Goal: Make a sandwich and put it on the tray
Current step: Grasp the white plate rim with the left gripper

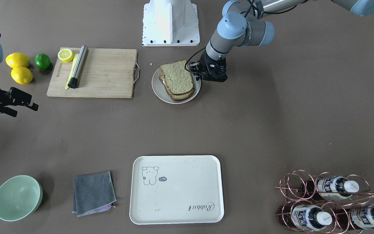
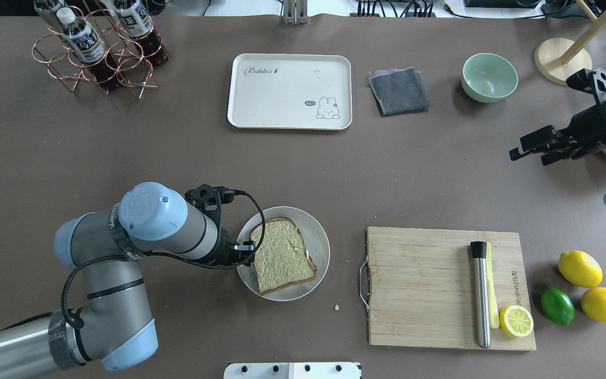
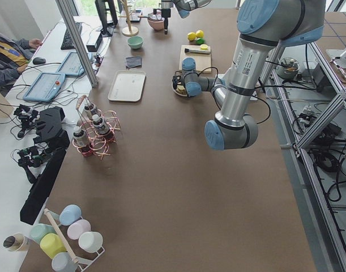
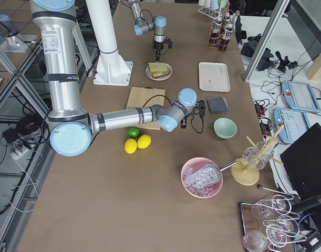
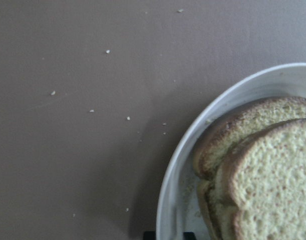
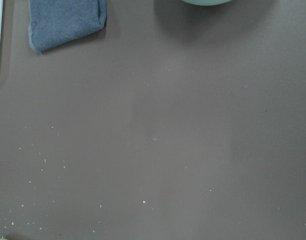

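The sandwich (image 1: 177, 79), two brown-crusted slices stacked, lies on a round white plate (image 1: 157, 92) near the robot's base; the egg is almost wholly hidden between the slices. It also shows in the overhead view (image 2: 282, 255) and the left wrist view (image 5: 263, 180). My left gripper (image 2: 245, 247) is low at the plate's rim (image 5: 178, 175), its fingertips close together on either side of the rim. The cream tray (image 1: 177, 195) lies bare at the far side (image 2: 282, 100). My right gripper (image 2: 528, 157) hovers open and empty, far off to the right.
A wooden cutting board (image 1: 105, 74) with a metal cylinder (image 1: 78, 66) and a lemon half (image 1: 65, 55) lies beside the plate. Two lemons (image 1: 17, 60) and a lime (image 1: 42, 61) lie past it. A grey cloth (image 1: 93, 193), a green bowl (image 1: 17, 197) and a bottle rack (image 1: 330, 201) flank the tray.
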Robot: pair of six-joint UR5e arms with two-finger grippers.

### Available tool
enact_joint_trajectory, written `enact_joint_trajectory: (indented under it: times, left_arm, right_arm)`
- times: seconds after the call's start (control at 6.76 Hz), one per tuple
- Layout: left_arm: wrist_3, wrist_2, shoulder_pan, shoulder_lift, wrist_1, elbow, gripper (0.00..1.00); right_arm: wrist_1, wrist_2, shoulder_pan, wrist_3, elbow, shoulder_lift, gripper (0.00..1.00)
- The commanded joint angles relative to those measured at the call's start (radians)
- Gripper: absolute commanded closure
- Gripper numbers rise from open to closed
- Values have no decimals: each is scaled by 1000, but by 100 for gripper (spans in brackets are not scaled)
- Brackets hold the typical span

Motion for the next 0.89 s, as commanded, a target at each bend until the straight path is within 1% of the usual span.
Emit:
enact_joint_trajectory:
  times: [0.0, 0.15, 0.3, 0.44, 0.59, 0.74]
  left_arm:
    - [-45, -2, -15, -2, -8, -21, 100]
    - [-43, -7, -65, -14, -34, -19, 100]
    - [-36, -11, -126, -43, -33, 1, 100]
    - [-21, -33, -194, -127, -32, 95, 100]
    - [10, -94, -267, -241, -34, 263, 100]
    - [44, -126, -339, -375, -46, 456, 100]
  right_arm:
    - [0, 2, 2, 1, 6, 0, 0]
    - [0, 2, 2, 2, 7, 0, 0]
    - [2, 2, 5, 0, 12, 2, 0]
    - [2, 2, 9, 0, 19, 0, 0]
    - [2, 4, 12, 0, 23, 0, 0]
    - [3, 2, 12, 0, 26, 0, 0]
